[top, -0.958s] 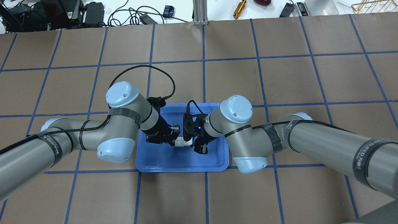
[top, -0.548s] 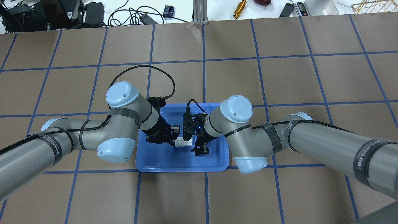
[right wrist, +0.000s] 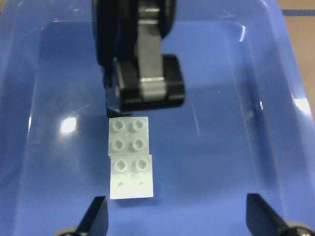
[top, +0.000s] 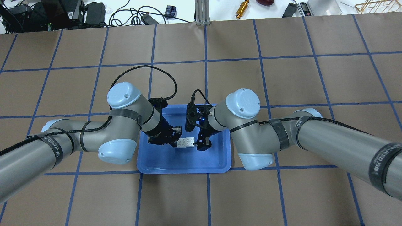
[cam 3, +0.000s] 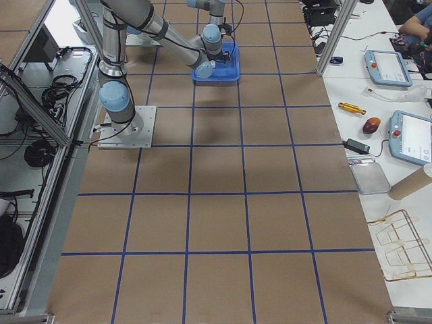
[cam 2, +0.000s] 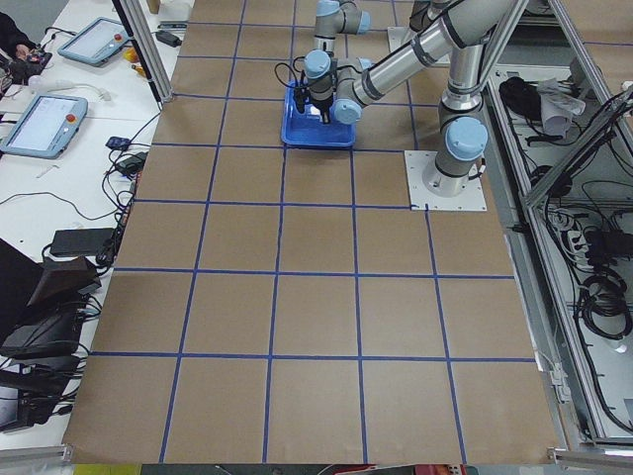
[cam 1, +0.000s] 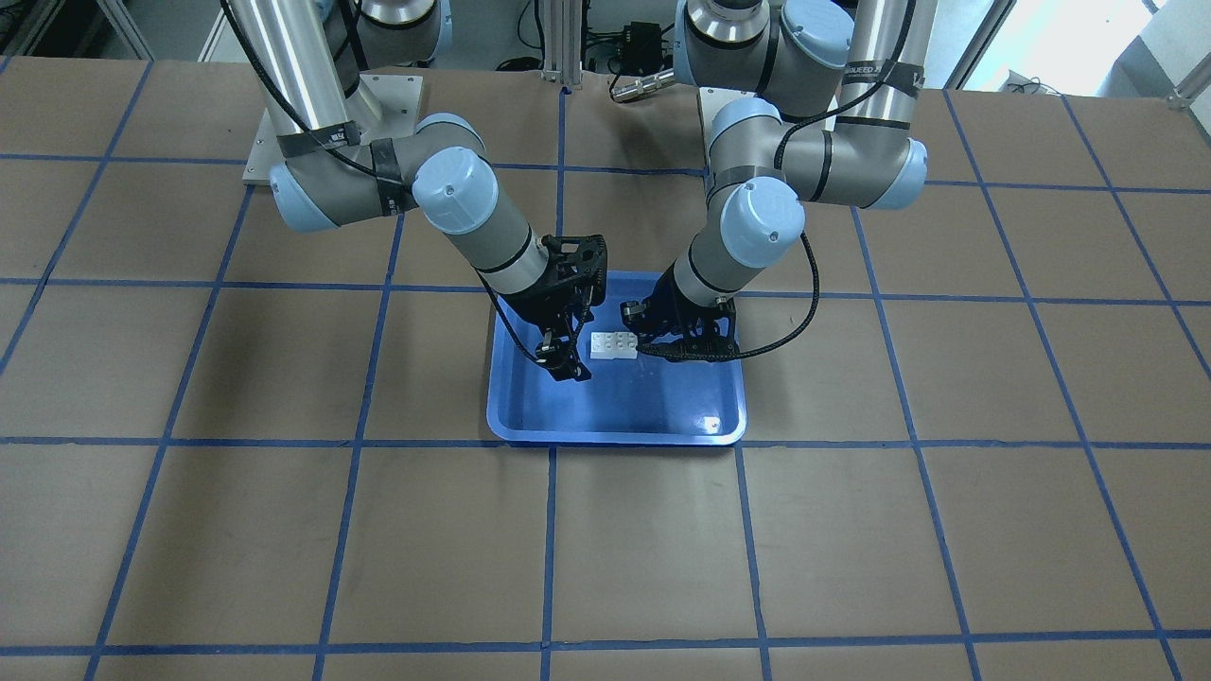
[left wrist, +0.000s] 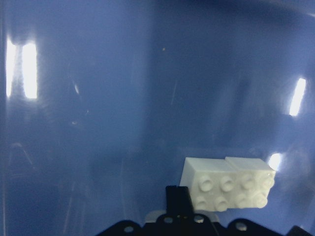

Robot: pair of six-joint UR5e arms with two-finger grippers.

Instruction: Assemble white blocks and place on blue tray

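The two white blocks are joined into one small rectangle, studs up, over the middle of the blue tray. My left gripper is shut just beside the blocks' left end; they also show in the left wrist view. I cannot tell whether they touch the tray floor. My right gripper is wide open and empty, a short way off the blocks' right end. In the overhead view it is just right of them. The front view shows the blocks between both grippers.
Brown table with a blue tape grid around the tray. Cables, a brass tool and a wire rack lie beyond the far edge. Both forearms reach down over the near squares beside the tray.
My right gripper has drawn back from the blocks' right end and its wrist has shifted toward the far side. The left arm and the blocks have stayed put.
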